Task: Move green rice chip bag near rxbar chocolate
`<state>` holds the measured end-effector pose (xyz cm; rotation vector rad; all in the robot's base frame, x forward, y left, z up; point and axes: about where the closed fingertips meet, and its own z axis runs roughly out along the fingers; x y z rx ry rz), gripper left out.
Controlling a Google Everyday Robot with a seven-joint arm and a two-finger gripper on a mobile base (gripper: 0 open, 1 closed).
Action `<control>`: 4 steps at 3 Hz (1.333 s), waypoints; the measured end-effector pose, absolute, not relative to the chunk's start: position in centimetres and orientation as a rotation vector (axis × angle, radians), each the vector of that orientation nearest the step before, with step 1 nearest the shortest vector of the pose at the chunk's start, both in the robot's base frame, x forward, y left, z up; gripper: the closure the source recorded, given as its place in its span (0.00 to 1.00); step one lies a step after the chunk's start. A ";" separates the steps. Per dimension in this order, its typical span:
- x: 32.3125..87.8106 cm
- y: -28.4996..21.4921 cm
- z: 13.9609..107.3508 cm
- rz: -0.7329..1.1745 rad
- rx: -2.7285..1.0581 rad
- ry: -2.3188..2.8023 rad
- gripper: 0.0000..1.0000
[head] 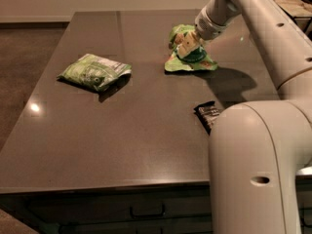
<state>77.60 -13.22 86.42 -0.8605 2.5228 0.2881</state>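
The rxbar chocolate (pixel 206 115) sits well in front of the claw (pixel 187 43), toward the camera, half hidden behind the robot's big white arm (pixel 258 169). The pale green bag (pixel 95 72) lies off to the claw's left on the table (pixel 122 150). Right under the claw is the green rice chip bag (pixel 196 60) - the claw is pinching its crumpled top, and the bottom is resting on the table.
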 end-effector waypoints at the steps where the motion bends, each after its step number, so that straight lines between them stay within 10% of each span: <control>1: 76.6 -13.2 87.3 0.297 -0.917 2.498 0.88; 4: 67.8 -12.8 91.8 0.317 -1.091 2.397 1.00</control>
